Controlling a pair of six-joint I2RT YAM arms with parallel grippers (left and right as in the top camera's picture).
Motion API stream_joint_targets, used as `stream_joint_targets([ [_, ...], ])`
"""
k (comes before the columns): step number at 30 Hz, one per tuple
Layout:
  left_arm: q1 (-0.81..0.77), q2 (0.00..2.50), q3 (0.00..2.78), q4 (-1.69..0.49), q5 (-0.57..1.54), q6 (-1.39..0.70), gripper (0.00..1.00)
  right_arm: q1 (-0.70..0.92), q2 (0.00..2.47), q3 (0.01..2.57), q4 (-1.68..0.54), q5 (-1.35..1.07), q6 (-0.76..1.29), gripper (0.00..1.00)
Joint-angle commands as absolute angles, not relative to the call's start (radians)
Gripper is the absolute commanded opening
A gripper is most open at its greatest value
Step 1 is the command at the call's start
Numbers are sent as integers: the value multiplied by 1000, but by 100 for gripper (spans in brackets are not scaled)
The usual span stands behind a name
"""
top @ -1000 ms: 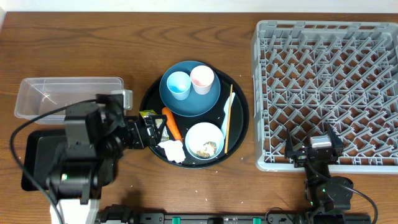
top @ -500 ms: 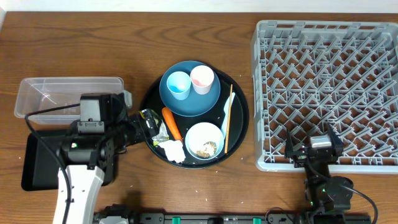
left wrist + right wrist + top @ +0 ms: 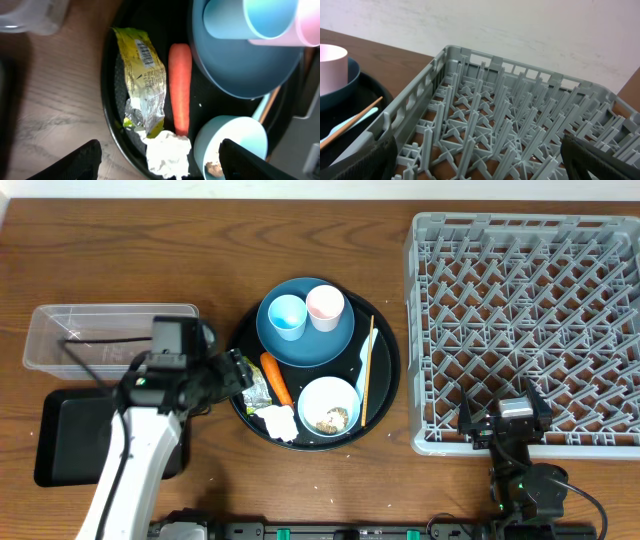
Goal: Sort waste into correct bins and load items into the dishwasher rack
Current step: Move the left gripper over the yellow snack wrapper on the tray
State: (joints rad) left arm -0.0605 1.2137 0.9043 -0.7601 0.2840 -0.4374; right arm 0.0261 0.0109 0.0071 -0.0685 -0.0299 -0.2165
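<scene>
Tabletop of dark wood; whitish wall

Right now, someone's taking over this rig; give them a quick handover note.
Left gripper open above the wrapper, carrot and tissue, holding nothing.
Right gripper open, empty, at the near edge of the rack.
Plate, blue cup, pink cup, bowl with scraps, spoon and chopstick on the round tray.
No waste seen in the clear tub or black tray; rack bare.
Nothing done: all sorting and loading is left.

Left gripper lowered — wrapper now closer
</scene>
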Motion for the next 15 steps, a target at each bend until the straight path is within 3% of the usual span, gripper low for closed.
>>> stream_joint_targets([
  [1, -87, 1288, 920, -739, 244, -451, 77, 20, 7, 6, -72, -27, -222, 99],
  [15, -91, 1524, 920, -645, 190, -462, 77, 20, 7, 6, -72, -27, -222, 99],
])
